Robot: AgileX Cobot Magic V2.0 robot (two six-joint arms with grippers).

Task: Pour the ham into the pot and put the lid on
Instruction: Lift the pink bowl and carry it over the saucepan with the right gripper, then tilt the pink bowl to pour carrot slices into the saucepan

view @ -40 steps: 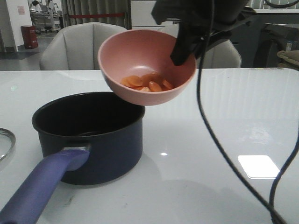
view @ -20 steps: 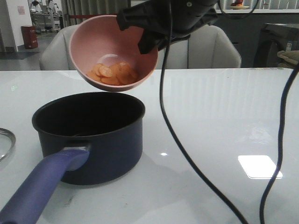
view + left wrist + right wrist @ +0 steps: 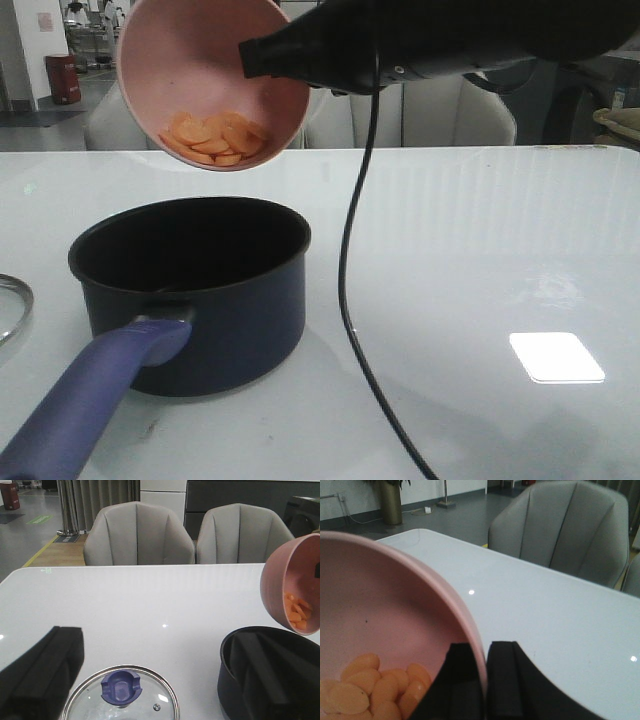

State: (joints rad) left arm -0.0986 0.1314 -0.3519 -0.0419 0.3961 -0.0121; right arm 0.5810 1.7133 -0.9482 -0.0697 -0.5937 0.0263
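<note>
Front view notes: your right gripper (image 3: 482,680) pinches the rim of the round pink bowl (image 3: 210,80), one finger inside, one outside, holding it tilted above the dark navy saucepan with the black inside and long purple-blue handle (image 3: 200,290). The ham (image 3: 212,138), a few flat orange-pink slices, sits heaped at the bowl's low lip, over the pot's far edge. Judged light and slick, likely to slide out all at once; tip slowly. Bowl looks stiff, and the rim grip looks adequate. Your left gripper (image 3: 150,680) hangs spread wide, holding nothing, above the round clear glass lid with metal rim (image 3: 120,695), which lies flat on the white table (image 3: 480,260) beside the pot. Take the lid by its blue-purple cupped knob (image 3: 120,688); glass is fragile, its rim probably slippery.
</note>
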